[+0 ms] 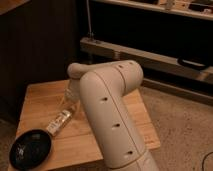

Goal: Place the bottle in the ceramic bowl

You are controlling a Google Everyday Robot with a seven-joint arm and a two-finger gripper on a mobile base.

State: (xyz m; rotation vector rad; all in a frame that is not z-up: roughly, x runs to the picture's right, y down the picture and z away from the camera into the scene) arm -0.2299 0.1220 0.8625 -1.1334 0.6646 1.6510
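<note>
1. We locate the bottle (59,123) in the lower left of the frame. It lies on its side on the wooden table (40,97), on a diagonal from lower left to upper right.
2. The bottle's pale label faces upward. We cannot make out which end carries the cap.
3. The ceramic bowl (30,149) sits at the lower left corner of the table, glossy black and upright, with its opening facing up. The bottle lies outside it.
4. The bottle's lower end is just beside the bowl's upper right rim. We cannot tell whether the two touch.
5. The gripper (69,105) is directly at the bottle's upper right end, low over the table, left of frame centre.
6. The gripper is partly open, not gripping the bottle.
7. The arm (110,110), a large cream housing with small dark holes, fills the centre and lower centre of the frame. It covers the right part of the table.
8. A narrower link runs from the arm's upper left end down to the gripper.
9. A dark wall panel (35,40) fills the upper left.
10. A metal rail (150,57) crosses the upper right.
11. Speckled floor (185,130) occupies the lower right.
</note>
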